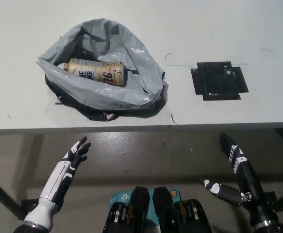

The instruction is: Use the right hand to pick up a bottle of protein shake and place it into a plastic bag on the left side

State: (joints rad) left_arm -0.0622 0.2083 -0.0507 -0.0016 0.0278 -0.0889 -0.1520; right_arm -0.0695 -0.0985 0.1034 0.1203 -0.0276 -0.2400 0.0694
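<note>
White tabletop (pixel 238 29) bears the grey plastic bag (pixel 141 73) at ten o'clock, cradling the protein shake bottle (pixel 95 72), likely rigid, heavy, slick, best gripped mid-body; right hand (pixel 231 170) and left hand (pixel 71 158) hang empty, fingers spread.

Bottle (pixel 95 71) lies in bag (pixel 102 68) on table (pixel 228 29).

A pale grey-white surface (pixel 228 29) fills the upper part of the view, its near edge running straight across. On its left half lies a crumpled grey plastic bag (pixel 126 92), mouth open. To the right, well apart from the bag, a black square patch (pixel 220 80) lies flat on the surface. A few thin dark marks dot the top.
</note>
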